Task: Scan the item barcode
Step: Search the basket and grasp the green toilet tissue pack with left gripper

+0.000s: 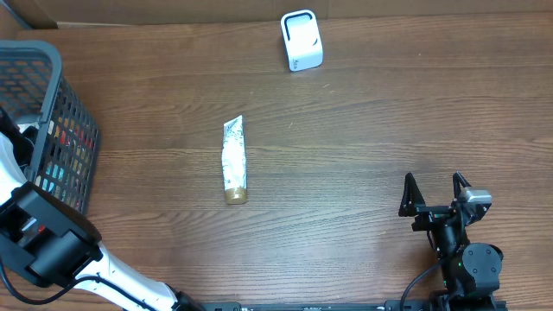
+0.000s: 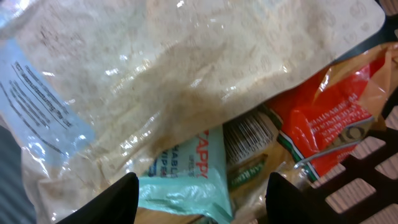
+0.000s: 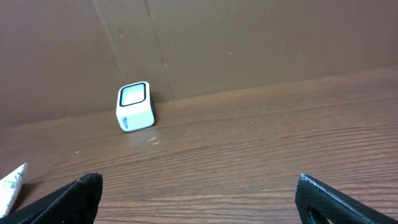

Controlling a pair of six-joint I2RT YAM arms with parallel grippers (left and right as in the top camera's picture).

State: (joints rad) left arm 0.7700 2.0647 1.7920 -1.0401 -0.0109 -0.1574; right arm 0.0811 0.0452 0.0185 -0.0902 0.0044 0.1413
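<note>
A white and tan tube-like packet (image 1: 235, 161) lies on the wooden table, left of the middle; its tip (image 3: 12, 183) shows in the right wrist view. The white barcode scanner (image 1: 301, 41) stands at the back edge (image 3: 135, 106). My left gripper (image 2: 202, 199) is down inside the black basket (image 1: 52, 130), open, its fingers either side of a teal packet (image 2: 186, 180) without clamping it. Above that lies a large clear bag of beige contents (image 2: 186, 81). A barcode (image 2: 249, 134) shows on a packet beneath it. My right gripper (image 1: 435, 192) stands open and empty at the front right (image 3: 199, 199).
A red and orange packet (image 2: 323, 118) lies against the basket's mesh wall (image 2: 367, 180). The left arm's white and black body (image 1: 43, 242) fills the front left corner. A brown cardboard wall (image 3: 249, 43) runs behind the scanner.
</note>
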